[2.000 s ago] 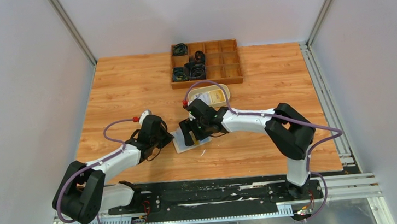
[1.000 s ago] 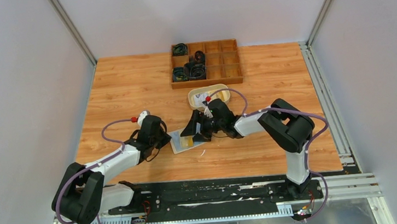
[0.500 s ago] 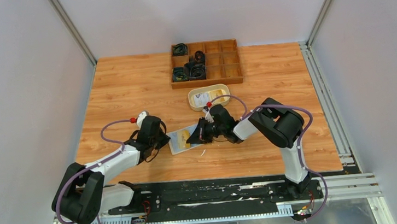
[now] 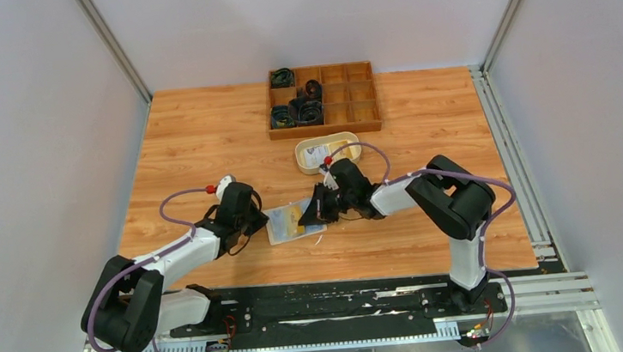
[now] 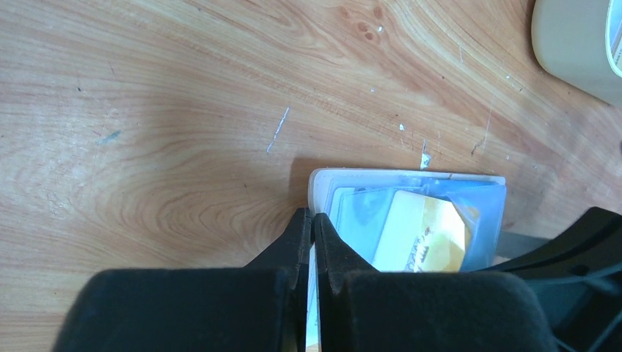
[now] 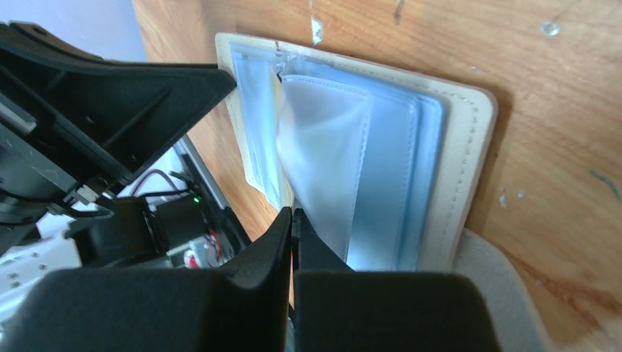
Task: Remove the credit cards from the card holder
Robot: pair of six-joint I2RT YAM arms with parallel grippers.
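The card holder (image 4: 289,224) lies open on the table between my two grippers, its beige rim (image 6: 469,125) framing pale blue-grey inner leaves. A yellow card (image 5: 422,235) shows inside a clear pocket. My left gripper (image 4: 264,220) (image 5: 312,220) is shut on the holder's pale left edge (image 5: 323,183). My right gripper (image 4: 311,215) (image 6: 292,218) is shut on the lower edge of one pale leaf (image 6: 323,147), which is lifted off the stack. Whether that leaf is one of the credit cards or a pocket, I cannot tell.
A cream oval dish (image 4: 300,157) (image 5: 572,44) with pale and yellow cards in it stands just behind the right gripper. Farther back is a wooden compartment tray (image 4: 325,129) with black coiled items. The left gripper's black body (image 6: 110,95) fills the right wrist view's upper left.
The right gripper's jaws have gone from wide open to shut on a leaf at the holder's right side. The holder has shifted slightly. The left gripper has kept its grip and place.
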